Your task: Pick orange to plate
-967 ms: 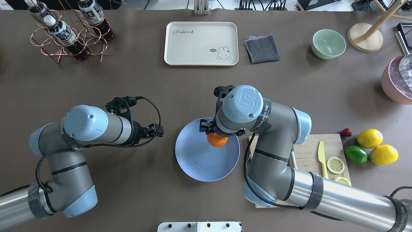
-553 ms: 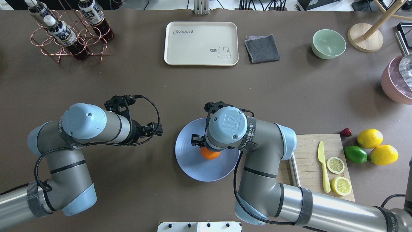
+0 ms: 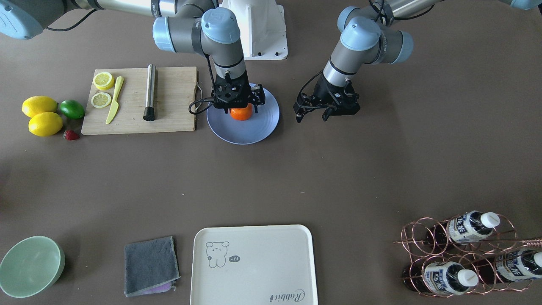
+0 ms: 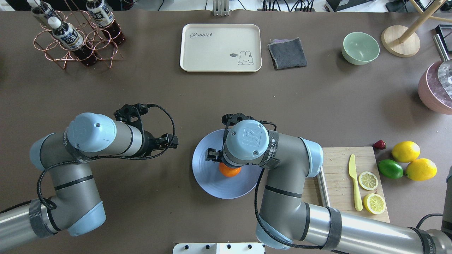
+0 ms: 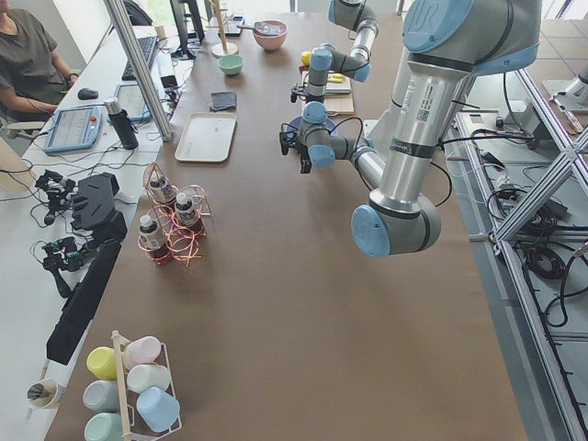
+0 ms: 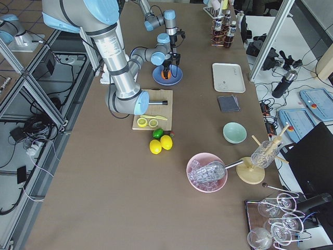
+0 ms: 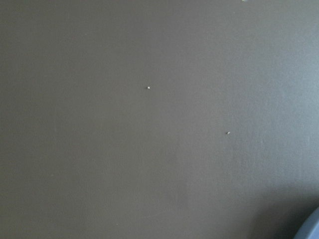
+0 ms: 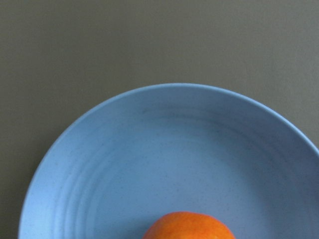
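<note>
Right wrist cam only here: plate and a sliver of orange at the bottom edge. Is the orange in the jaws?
Observer: No. In the front view the orange sits under the right gripper, below its open jaws, on the plate.
Operator: Centred? Touching?
Observer: Overhead, it is near the plate's middle. Contact: cannot tell.
Operator: Left arm?
Observer: The left gripper hangs over bare table beside the plate, jaws open and empty.

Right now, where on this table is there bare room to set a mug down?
Widest bare stretch: the tabletop between the cream tray and the plate. Also bare: between the bottle rack and the cream tray. Crowded: the plate, with the orange under the open right pincer, and the cutting board, lemons and lime beside it.
</note>
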